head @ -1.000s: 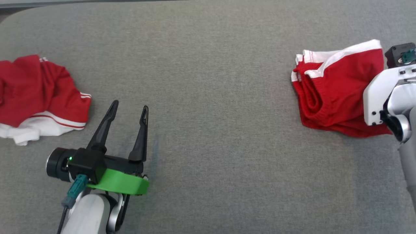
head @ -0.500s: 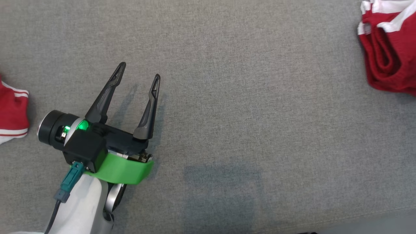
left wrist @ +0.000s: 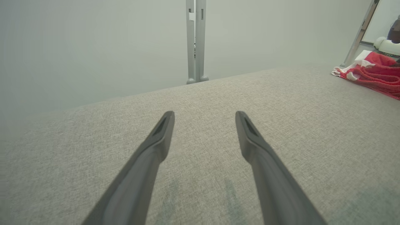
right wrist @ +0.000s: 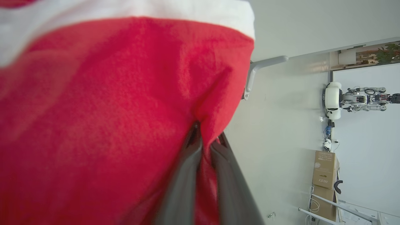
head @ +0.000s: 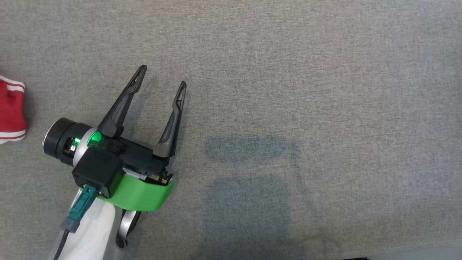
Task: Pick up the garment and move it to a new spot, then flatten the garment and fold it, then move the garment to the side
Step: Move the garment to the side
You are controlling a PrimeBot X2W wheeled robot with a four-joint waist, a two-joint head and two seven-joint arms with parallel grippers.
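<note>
In the right wrist view the red garment with a white band hangs close in front of the camera. My right gripper is shut on a fold of its red cloth. The same garment lies bunched at the far right of the left wrist view. My left gripper hovers open over bare grey cloth at the left of the head view, holding nothing. In its own view the left gripper has only the table between its fingers.
The grey fabric table spans the head view, with its front edge at the bottom right. A second red and white garment pokes in at the left edge. A grey post stands behind the table. Cardboard boxes are stacked by a wall.
The head camera has shifted, so the right-hand garment and the right arm have slid out of its picture. The left gripper stays open and has drifted slightly up the table.
</note>
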